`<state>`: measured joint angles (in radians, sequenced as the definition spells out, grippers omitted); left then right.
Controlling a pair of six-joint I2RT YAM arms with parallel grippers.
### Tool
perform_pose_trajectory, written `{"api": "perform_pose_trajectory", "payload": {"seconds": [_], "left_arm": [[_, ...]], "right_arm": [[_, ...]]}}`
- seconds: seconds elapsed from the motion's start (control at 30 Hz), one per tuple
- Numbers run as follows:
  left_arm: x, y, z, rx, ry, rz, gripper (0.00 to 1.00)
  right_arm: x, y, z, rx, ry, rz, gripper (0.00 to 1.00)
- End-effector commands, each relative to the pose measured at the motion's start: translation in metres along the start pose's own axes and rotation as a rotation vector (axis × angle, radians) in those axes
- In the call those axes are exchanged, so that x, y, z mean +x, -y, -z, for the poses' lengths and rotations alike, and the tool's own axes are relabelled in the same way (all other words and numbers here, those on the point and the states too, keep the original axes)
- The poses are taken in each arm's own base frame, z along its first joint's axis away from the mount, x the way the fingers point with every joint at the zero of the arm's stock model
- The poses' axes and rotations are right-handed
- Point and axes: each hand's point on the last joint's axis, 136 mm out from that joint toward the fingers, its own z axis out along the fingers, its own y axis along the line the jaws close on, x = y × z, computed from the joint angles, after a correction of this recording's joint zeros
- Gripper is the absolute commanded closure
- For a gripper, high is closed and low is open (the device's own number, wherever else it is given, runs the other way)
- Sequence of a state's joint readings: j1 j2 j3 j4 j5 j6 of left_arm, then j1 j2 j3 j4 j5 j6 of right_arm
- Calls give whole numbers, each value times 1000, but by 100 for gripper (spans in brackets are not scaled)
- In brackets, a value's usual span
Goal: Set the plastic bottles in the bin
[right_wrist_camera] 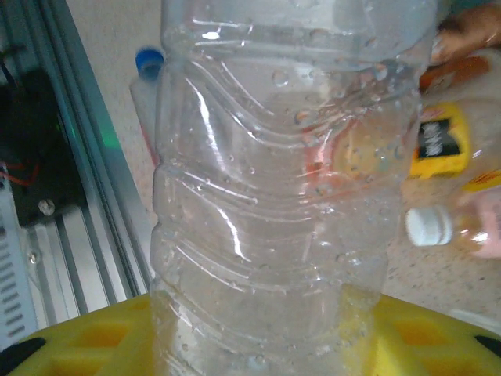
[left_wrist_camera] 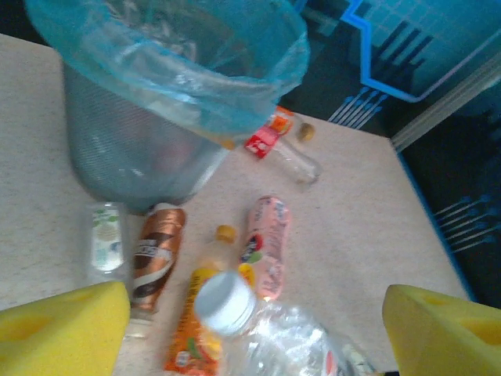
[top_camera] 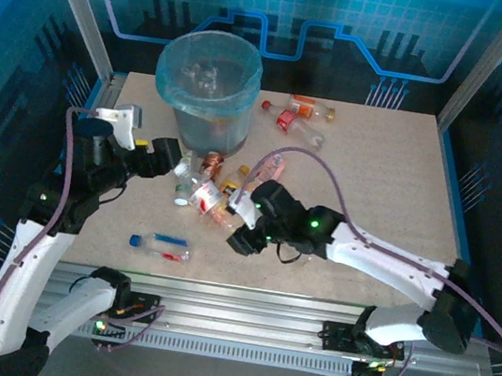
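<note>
Ribbed clear bottle [right_wrist_camera: 266, 196], droplet-beaded, pinched between blocky yellow right jaws.

Pretty moody setup: a beige speckled tabletop [top_camera: 372, 197], glowing blue circuit-print wall panels [top_camera: 380, 18] behind and beside it, ribbed aluminium rail [top_camera: 251, 313] along its near edge.

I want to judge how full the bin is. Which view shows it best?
Top external: the whole bin stands in frame, its open mouth seen from above. The left wrist gives its blue-lined rim and grey wall from the side, top cropped.
</note>
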<state>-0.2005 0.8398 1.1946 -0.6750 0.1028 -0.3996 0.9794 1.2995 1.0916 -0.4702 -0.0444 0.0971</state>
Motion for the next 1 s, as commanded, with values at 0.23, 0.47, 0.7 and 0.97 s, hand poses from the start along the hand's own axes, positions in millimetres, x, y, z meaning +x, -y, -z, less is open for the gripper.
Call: {"api": "perform_pose_trajectory", "payload": {"seconds": [0.23, 0.47, 0.7, 0.97], "left_arm": [[-9, 52, -24, 292, -57, 129, 18], [-2, 49, -37, 295, -97, 159, 29], [5, 44, -40, 278, -111, 167, 40], [4, 39, -41, 254, -99, 157, 55]], "right_arm": [[-48, 6, 41, -49, 231, -5, 47], [-53, 1, 41, -84, 252, -11, 47], [-54, -1, 39, -101, 267, -18, 47], [-55, -3, 37, -114, 261, -11, 47]]}}
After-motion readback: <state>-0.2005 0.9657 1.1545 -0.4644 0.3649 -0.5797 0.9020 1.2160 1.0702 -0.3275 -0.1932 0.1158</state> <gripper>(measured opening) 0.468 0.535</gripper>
